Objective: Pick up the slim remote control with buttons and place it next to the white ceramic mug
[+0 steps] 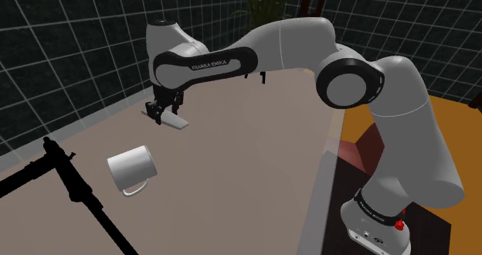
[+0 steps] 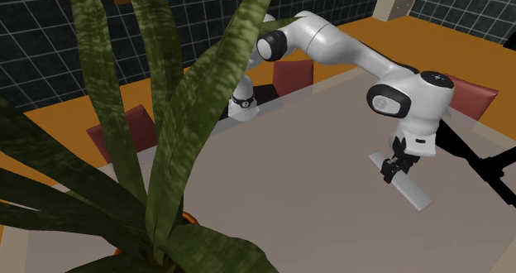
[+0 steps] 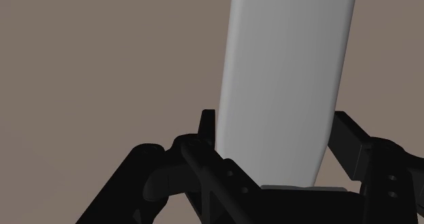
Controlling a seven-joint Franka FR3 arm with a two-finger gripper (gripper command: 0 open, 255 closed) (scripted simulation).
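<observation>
Gripping near one end, the gripper [image 3: 275,124] has its fingers closed on the remote [image 3: 289,66] across its long sides. Looks light, stiff, probably slick, so it might pivot.

The worktop [image 1: 255,168] is a flat, plain, brownish-grey slab with no markings, running from the stand's side away to the shoulder view's left. A pale mug [image 1: 131,168] lies tipped on its side on it, toward the near left of the shoulder view, with its handle turned to the near edge. Farther off, apart from the mug, a slim, light grey remote [image 1: 174,121] sits low over the surface. Whether it rests flat on the worktop cannot be told.
</observation>
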